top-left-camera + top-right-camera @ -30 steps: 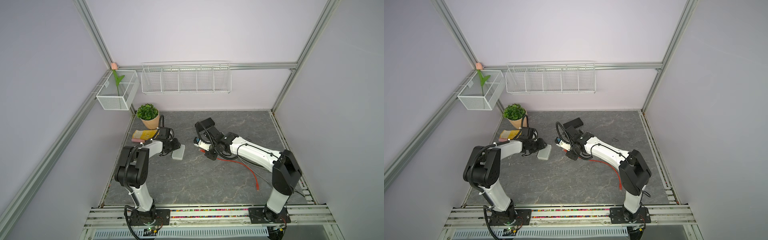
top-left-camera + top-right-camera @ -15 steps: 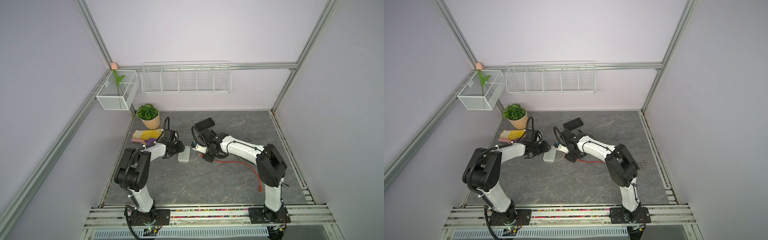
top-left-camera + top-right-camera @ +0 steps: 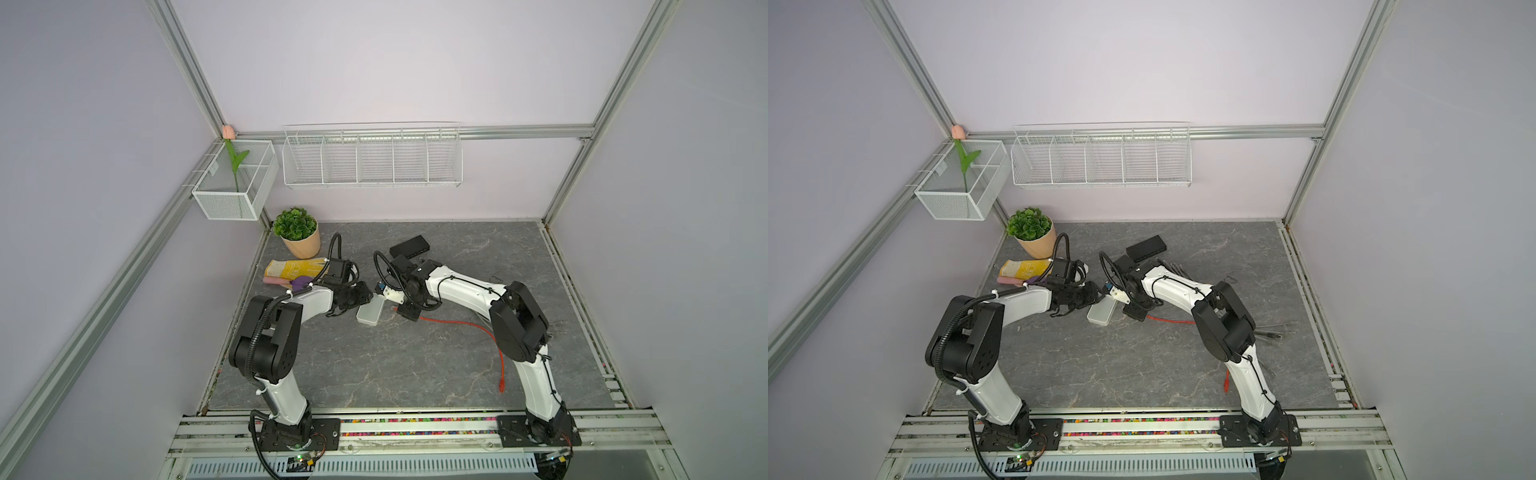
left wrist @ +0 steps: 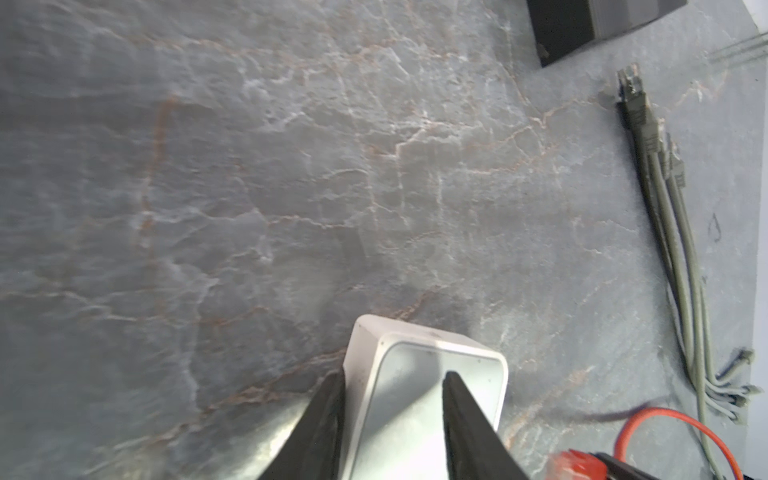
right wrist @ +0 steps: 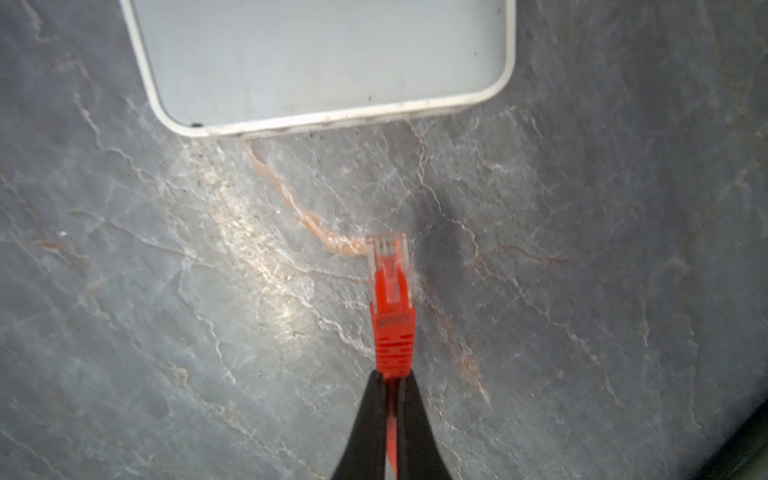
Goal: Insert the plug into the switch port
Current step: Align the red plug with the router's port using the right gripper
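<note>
Switch [image 5: 324, 54] and plug [image 5: 390, 291] have closed up; your right gripper [image 5: 390, 376] pinches the plug, left gripper [image 4: 395, 376] straddles the switch, grip unclear. Insertion pending.

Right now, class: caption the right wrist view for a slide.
The fingers pinch the red plug, its tip aimed at the white box, a gap between.

On my left arm [image 3: 309, 300] and right arm [image 3: 465, 291] I see white shells between chunky black joints, black cables [image 3: 333, 249] cinched with white ties, black base plates [image 3: 328, 428] and, on the left gripper [image 4: 395, 374], tapered black fingers [image 4: 320, 428].
</note>
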Robot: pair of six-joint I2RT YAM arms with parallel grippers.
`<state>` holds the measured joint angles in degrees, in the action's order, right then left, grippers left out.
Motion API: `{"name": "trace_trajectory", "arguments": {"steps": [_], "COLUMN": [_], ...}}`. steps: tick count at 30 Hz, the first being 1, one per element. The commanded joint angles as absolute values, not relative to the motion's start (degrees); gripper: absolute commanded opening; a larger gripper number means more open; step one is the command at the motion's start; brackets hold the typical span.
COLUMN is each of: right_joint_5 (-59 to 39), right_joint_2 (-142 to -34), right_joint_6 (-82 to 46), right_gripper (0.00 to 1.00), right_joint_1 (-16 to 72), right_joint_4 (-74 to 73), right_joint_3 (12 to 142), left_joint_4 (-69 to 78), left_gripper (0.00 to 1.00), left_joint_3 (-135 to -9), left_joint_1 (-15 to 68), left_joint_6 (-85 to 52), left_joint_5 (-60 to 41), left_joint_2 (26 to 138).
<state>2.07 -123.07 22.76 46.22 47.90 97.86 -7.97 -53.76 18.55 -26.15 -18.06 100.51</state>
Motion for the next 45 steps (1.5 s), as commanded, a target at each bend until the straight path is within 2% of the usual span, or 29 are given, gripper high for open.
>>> {"name": "trace_trajectory", "arguments": {"steps": [1, 26, 45], "right_joint_5": [0.51, -2.44, -0.88], "right_joint_2": [-124.37, -131.19, -127.80], "right_joint_6": [24.08, 24.43, 23.64], "right_gripper": [0.06, 0.07, 0.06], "right_joint_1": [46.05, 46.75, 46.68], "right_joint_4": [49.83, 54.36, 52.12], "right_joint_3": [99.55, 108.71, 105.04], "left_joint_4": [-7.29, -5.72, -5.01], "left_gripper": [0.38, 0.39, 0.39], "left_joint_3": [-55.02, -50.64, -50.01], "left_joint_1": [18.98, 18.98, 18.90], "left_joint_6": [-24.95, -24.61, -24.76], "left_joint_5": [-19.37, -20.84, -20.55], "left_joint_2": [100.77, 97.91, 98.28]}}
